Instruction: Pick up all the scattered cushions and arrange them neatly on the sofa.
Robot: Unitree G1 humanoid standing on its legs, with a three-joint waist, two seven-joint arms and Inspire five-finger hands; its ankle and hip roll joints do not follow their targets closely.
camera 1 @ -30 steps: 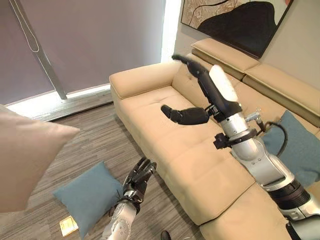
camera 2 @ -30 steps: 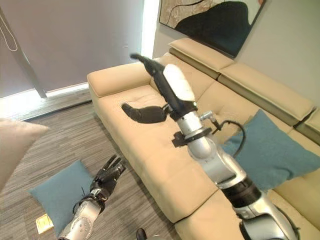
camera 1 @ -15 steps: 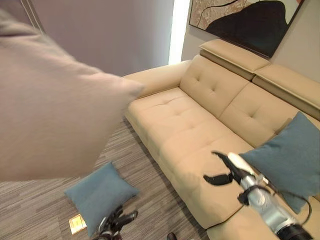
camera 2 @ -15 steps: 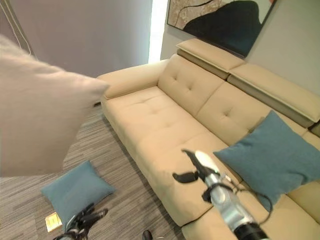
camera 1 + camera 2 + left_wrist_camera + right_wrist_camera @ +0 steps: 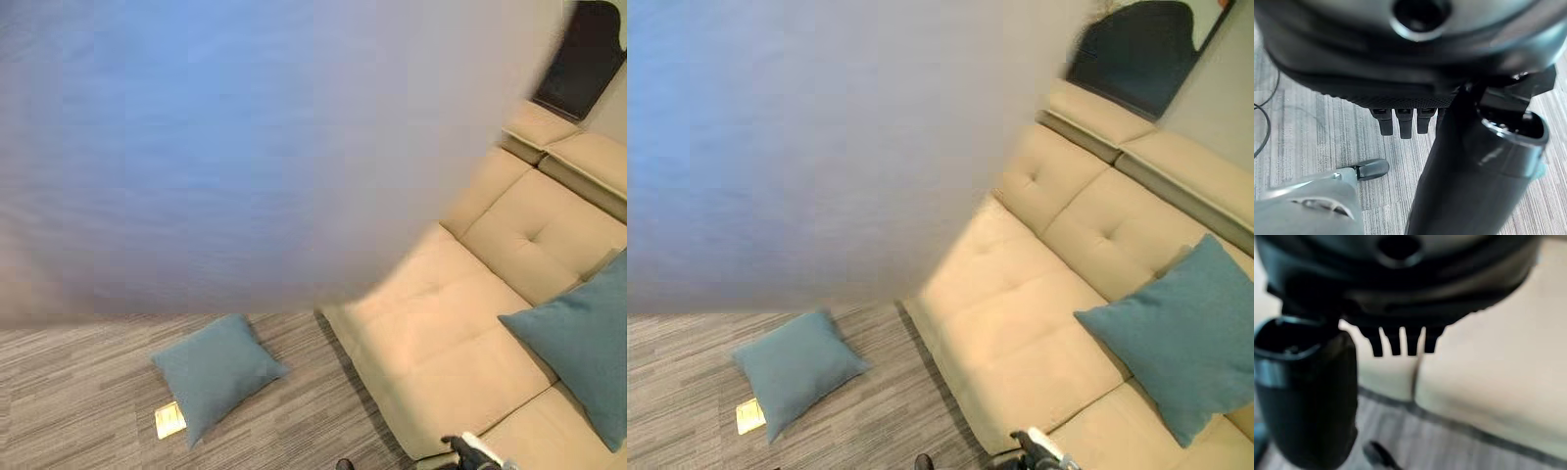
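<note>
A big beige cushion hangs very close to the camera and covers the upper left of both eye views; no hand is on it. A blue cushion lies flat on the floor in front of the beige sofa. Another blue cushion leans on the sofa's backrest at the right. My right hand is open and empty, low over the sofa's front edge, at the bottom of the left eye view. My left hand is open and empty above the floor.
A small yellow card lies on the striped grey carpet beside the floor cushion. A dark painting hangs above the sofa's headrests. Bare seat space stretches left of the blue sofa cushion.
The beige cushion has swept from the left edge up across the view. My right arm has dropped from above the sofa to the bottom edge. My left hand has sunk below the eye views.
</note>
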